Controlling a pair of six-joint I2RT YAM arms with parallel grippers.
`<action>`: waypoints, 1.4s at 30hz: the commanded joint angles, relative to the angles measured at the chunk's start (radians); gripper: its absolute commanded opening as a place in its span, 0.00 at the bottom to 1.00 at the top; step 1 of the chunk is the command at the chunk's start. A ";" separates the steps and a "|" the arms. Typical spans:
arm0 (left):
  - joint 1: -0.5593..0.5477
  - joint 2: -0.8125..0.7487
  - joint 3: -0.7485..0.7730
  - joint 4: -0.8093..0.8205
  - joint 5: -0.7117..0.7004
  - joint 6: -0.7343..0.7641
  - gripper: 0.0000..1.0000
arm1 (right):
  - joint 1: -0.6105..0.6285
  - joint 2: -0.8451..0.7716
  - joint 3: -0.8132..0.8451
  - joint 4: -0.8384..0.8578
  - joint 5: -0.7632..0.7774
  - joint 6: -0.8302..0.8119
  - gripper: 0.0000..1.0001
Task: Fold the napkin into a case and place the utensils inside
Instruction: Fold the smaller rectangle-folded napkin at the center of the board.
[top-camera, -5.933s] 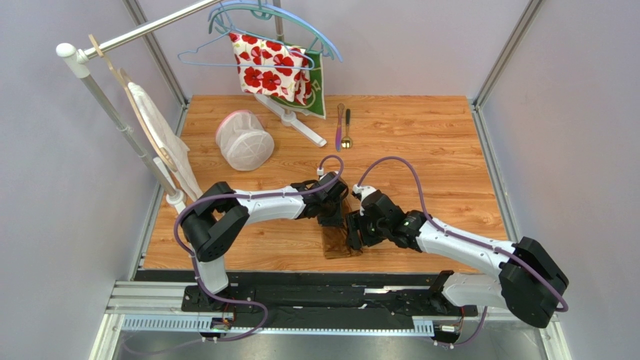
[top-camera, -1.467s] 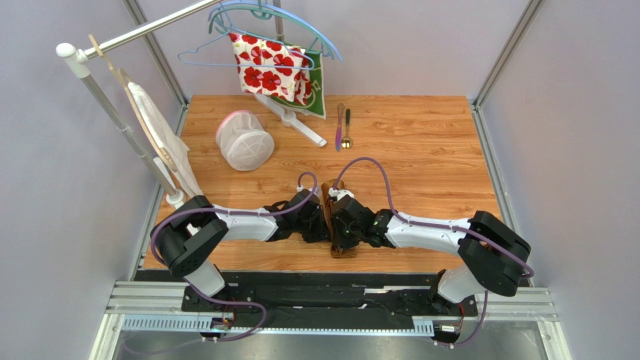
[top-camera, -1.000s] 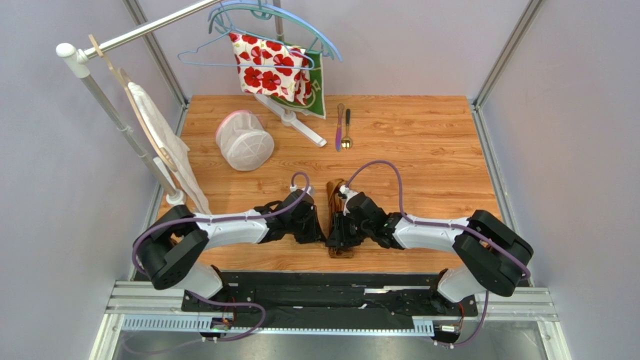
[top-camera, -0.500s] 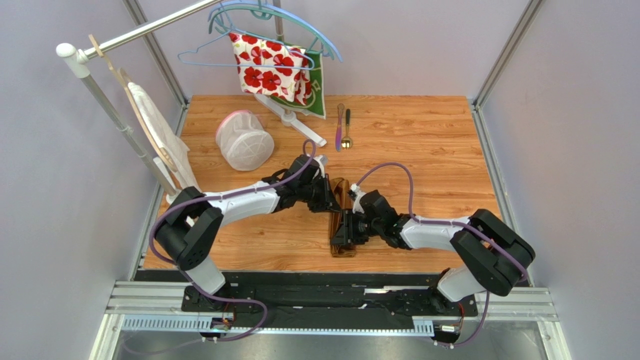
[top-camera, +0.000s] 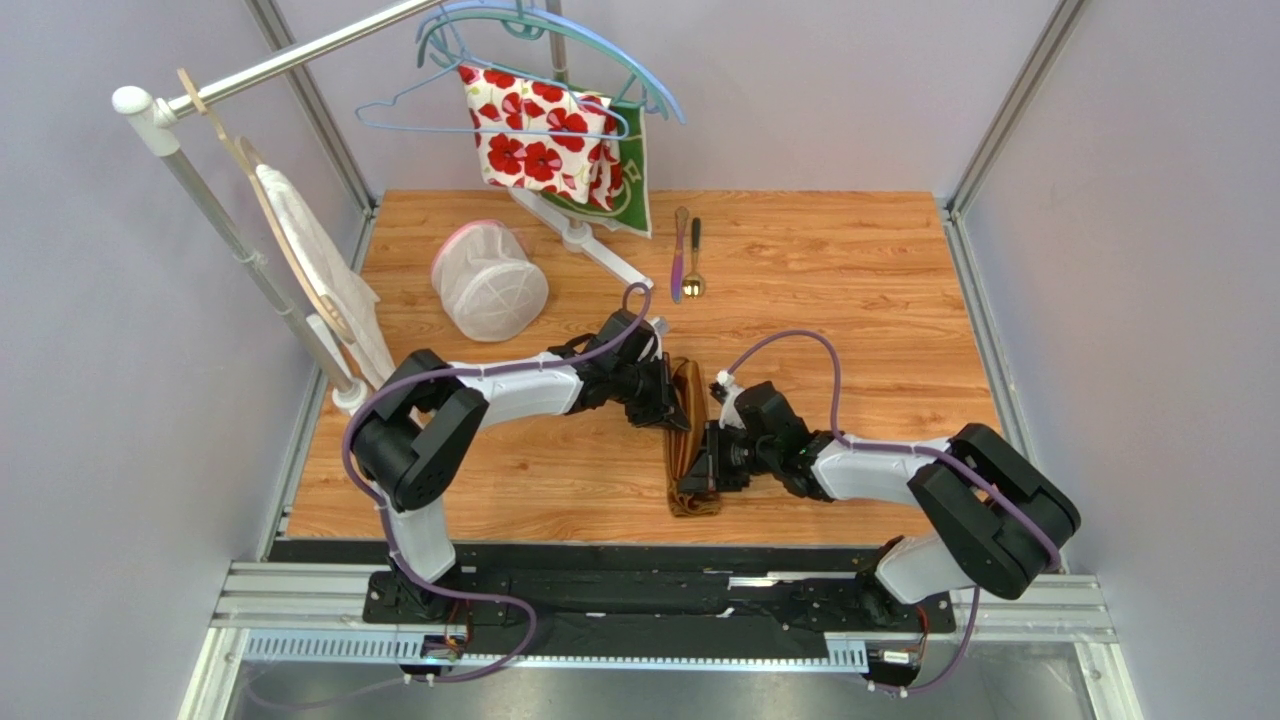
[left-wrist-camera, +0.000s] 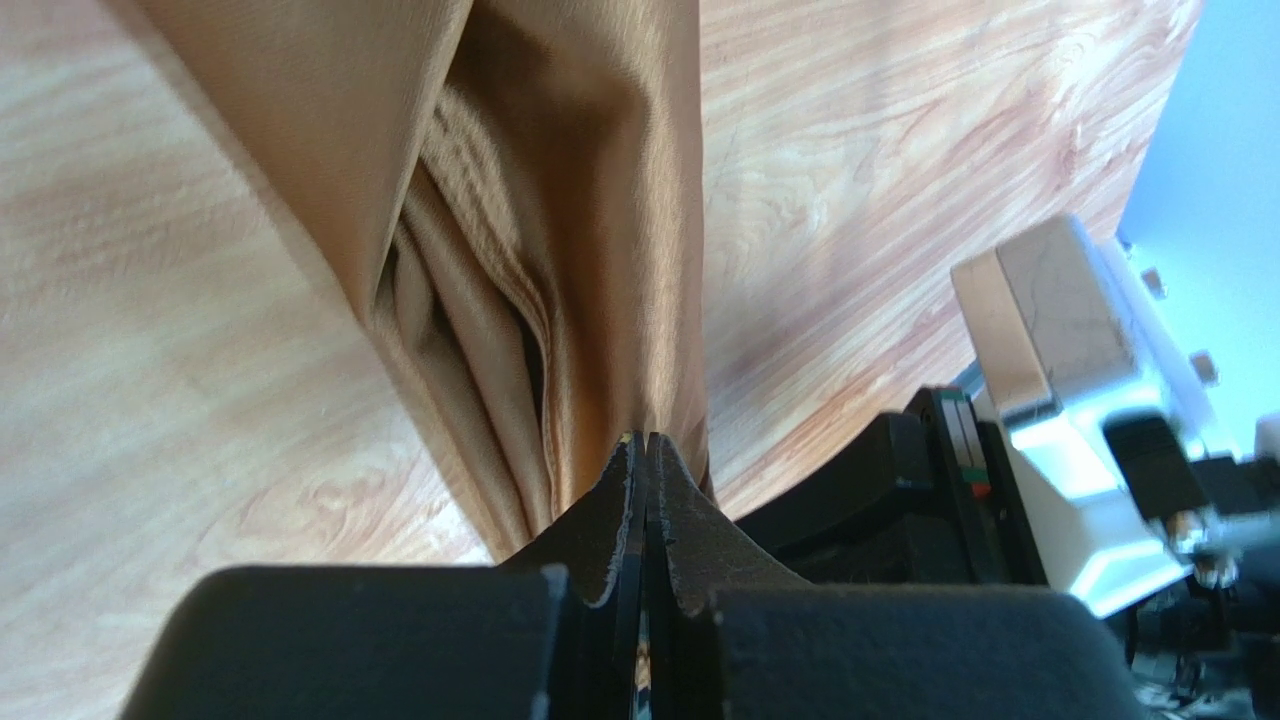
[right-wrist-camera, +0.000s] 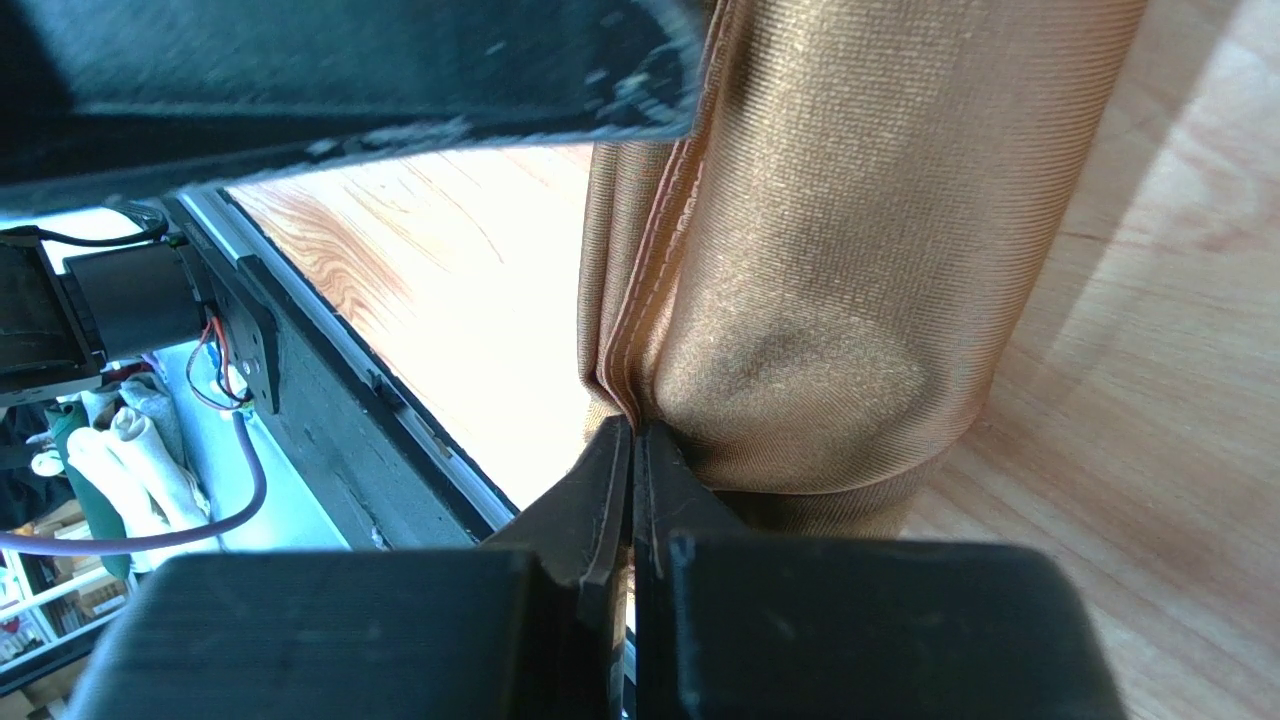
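**Fig.** Top view plus both wrist views.

**Surroundings.** The counter (top-camera: 887, 300) is wood-grain laminate. At its rear centre lie the knife (top-camera: 679, 252), a slim purple-pink stick, and the spoon (top-camera: 693, 258), gold bowl w/ dark handle. They are side by side, parallel, and well apart from the cloth being worked. At left rear sits a white mesh basket (top-camera: 489, 281), round and translucent. Beside it is a white stand foot (top-camera: 594, 248). Above, a metal rail (top-camera: 286, 60) carries pale blue wire hangers (top-camera: 451, 90), a white cloth w/ red flowers (top-camera: 541, 135) and a green cloth (top-camera: 639, 188) behind it. At far left a cream bag (top-camera: 323, 278) hangs from the rail. The left arm's wrist lies to the left of the cloth.

**Task item.** The napkin (top-camera: 687, 432) lies at centre front of the counter, folded lengthwise into a narrow strip running front to rear. It is shiny golden-brown satin w/ a fine weave. Soft layered pleats gape in the left wrist view (left-wrist-camera: 571, 225), and a stitched hem shows in the right wrist view (right-wrist-camera: 842, 270).

**Grips.** The left jaws are shut at about the middle of the strip's length. The right jaws are clenched on the hemmed edge toward its near end.
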 joint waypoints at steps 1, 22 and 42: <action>-0.001 0.049 0.054 0.025 0.017 0.016 0.00 | -0.006 0.001 -0.019 -0.043 0.013 -0.029 0.00; 0.000 0.035 0.084 -0.065 -0.142 0.042 0.03 | -0.009 -0.011 -0.037 -0.015 0.017 -0.027 0.00; -0.001 0.095 0.124 -0.084 -0.164 0.036 0.22 | -0.010 -0.009 -0.043 0.000 0.013 -0.027 0.00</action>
